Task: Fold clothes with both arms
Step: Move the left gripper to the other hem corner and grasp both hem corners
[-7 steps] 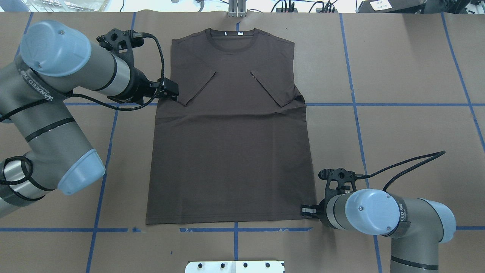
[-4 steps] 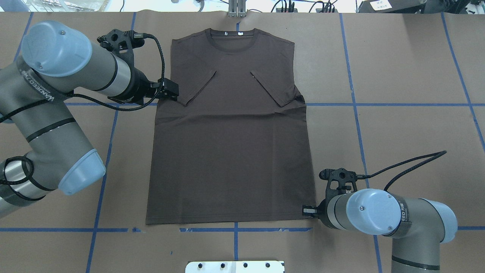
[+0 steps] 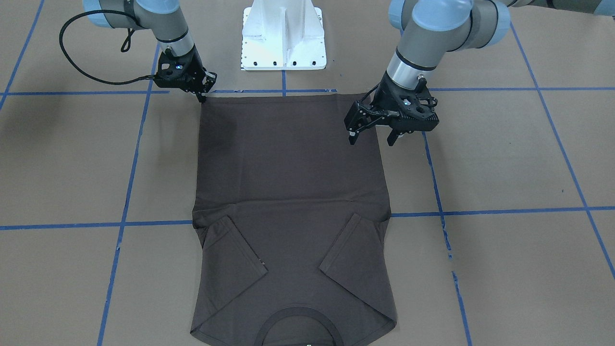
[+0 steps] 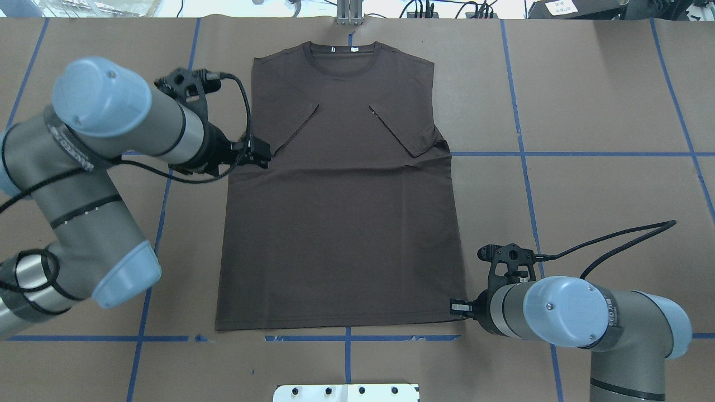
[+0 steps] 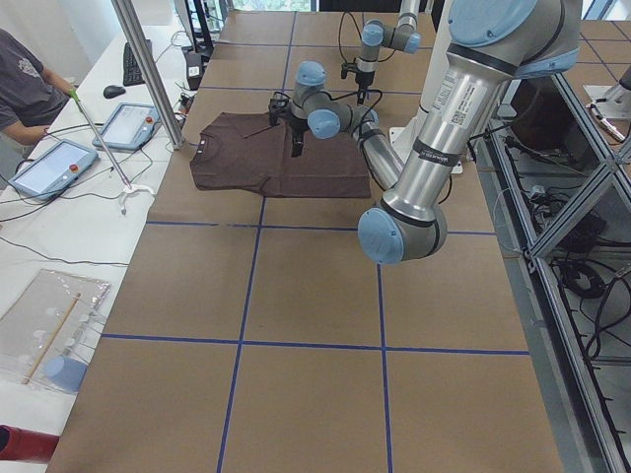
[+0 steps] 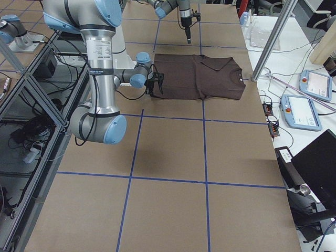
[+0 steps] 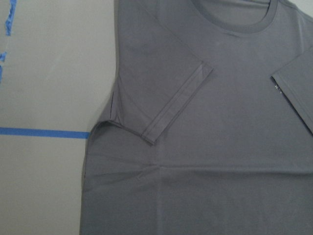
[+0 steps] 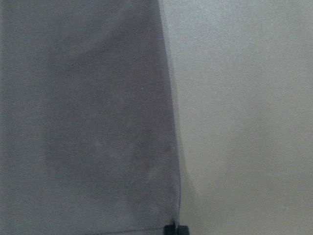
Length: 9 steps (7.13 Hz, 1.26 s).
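The dark brown T-shirt [image 3: 288, 192] [image 4: 341, 223] lies flat on the brown table, both sleeves folded in over the chest and the collar on the far side from the robot. My left gripper [image 3: 371, 140] [image 4: 261, 153] hangs open above the shirt's left side edge, below the folded sleeve; the left wrist view shows both sleeves, the collar and bare table beside the shirt [image 7: 220, 147]. My right gripper [image 3: 202, 97] [image 4: 457, 307] is shut, its tip low at the right hem corner. I cannot tell whether it pinches cloth. The right wrist view shows the shirt's side edge [image 8: 168, 147] running down to the tip [image 8: 175, 228].
The white pedestal base [image 3: 283, 38] [image 4: 346, 392] stands just behind the hem. Blue tape lines [image 4: 519, 153] grid the table. In the side views a person [image 5: 25, 94] sits by tablets [image 5: 54, 166] past the collar end, beside a metal pole [image 5: 148, 74].
My left arm has shifted slightly toward the robot and down, its gripper staying near the sleeve at the shirt's edge. The right arm shifted slightly outward. The shirt has not moved.
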Tool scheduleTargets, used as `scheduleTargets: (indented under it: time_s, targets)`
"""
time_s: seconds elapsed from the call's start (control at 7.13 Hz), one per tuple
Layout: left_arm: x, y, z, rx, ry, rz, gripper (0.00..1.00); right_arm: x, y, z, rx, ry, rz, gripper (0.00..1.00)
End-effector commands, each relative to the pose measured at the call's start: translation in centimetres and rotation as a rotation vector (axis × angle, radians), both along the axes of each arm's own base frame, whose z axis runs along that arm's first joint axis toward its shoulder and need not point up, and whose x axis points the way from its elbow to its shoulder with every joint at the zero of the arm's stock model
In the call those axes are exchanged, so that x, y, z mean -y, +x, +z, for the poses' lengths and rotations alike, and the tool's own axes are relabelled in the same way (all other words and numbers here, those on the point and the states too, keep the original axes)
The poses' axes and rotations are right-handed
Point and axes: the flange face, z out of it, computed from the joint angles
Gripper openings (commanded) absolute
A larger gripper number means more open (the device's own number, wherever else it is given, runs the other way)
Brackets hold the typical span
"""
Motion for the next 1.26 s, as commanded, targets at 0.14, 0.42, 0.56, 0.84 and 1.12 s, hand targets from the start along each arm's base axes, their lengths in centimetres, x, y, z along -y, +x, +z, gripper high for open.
scheduleTargets:
  time_s: [0.14, 0.42, 0.56, 0.84, 1.12]
  targets:
    - [-11.5, 2.3, 1.4, -0.048, -0.213, -0.049, 1.0, 0.4, 1.1, -1.5, 0.04, -0.011, 0.022, 0.0]
    - [-15.2, 4.0, 5.9, 0.036, -0.259, -0.112, 0.96, 0.5, 1.0, -1.5, 0.041, -0.009, 0.025, 0.0]
    - [-17.1, 4.8, 7.9, 0.07, -0.304, -0.113, 0.97, 0.5, 0.9, -1.6, 0.041, -0.009, 0.025, 0.0]
    - [-19.9, 7.4, 10.1, 0.122, -0.316, -0.121, 0.97, 0.5, 1.0, -1.8, 0.048, -0.008, 0.025, 0.0]
    - [-20.2, 8.4, 11.5, 0.155, -0.324, -0.118, 0.97, 0.7, 1.1, -1.8, 0.046, -0.009, 0.027, 0.0]
